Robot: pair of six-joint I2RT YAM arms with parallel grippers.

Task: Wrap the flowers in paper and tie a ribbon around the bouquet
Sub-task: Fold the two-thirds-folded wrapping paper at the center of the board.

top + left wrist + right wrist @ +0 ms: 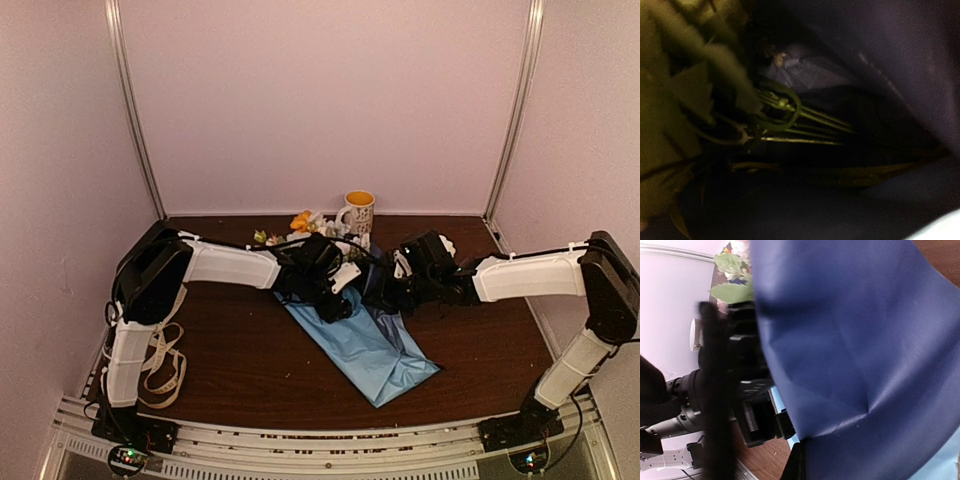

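Note:
The paper (372, 345) lies on the table as a light blue cone running toward the front right. Its navy side (855, 340) fills the right wrist view. The flowers (303, 222) stick out at the cone's far end, and their green stems (807, 120) and leaves (685, 95) show dimly inside the paper in the left wrist view. My left gripper (336, 298) sits at the cone's left side, its jaws lost in the dark. My right gripper (388, 288) is shut on the paper's edge, with one dark finger (796, 465) under the sheet. The ribbon (165, 368) lies looped by the left arm's base.
A white mug (358, 210) with a yellow inside stands at the back wall behind the flowers. The left arm's black wrist (740, 375) is close beside the paper in the right wrist view. Metal rails (320, 445) run along the near table edge.

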